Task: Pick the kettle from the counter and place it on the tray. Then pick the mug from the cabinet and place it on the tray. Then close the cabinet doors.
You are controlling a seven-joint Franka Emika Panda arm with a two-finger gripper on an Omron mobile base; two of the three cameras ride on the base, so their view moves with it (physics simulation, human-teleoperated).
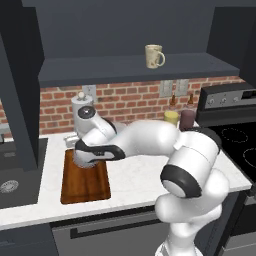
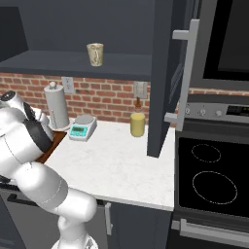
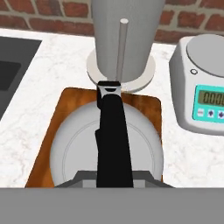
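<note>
Three steps make up the job, and by the look of it the first is nearly closed out. Going from big to small: the cabinet (image 1: 135,35) stands open above, one of the cabinet doors (image 2: 163,73) swung out into the room in the right base view. Below runs the worktop (image 1: 145,175), white and faintly marbled. On its left part lies the tray (image 1: 87,187), a reddish-brown board with a raised rim, just in front of the paper-towel roll (image 3: 124,35) and beside the kitchen scale (image 3: 201,94). The kettle (image 3: 78,148) sits over the tray, its grey dome reaching over the rim on the right side in the hand view, the black handle (image 3: 113,135) running straight up the middle. The mug (image 1: 154,56) waits on the cabinet shelf, well apart from all this.

The hand (image 1: 85,156) is right down over the kettle's top. How wide its fingers stand I cannot tell: the handle covers them in the hand view and the arm hides them from the base cameras.

My reading is that the next move calls for letting go if it has not, a straight lift clear of the handle, then a long reach up to the shelf for the mug
</note>
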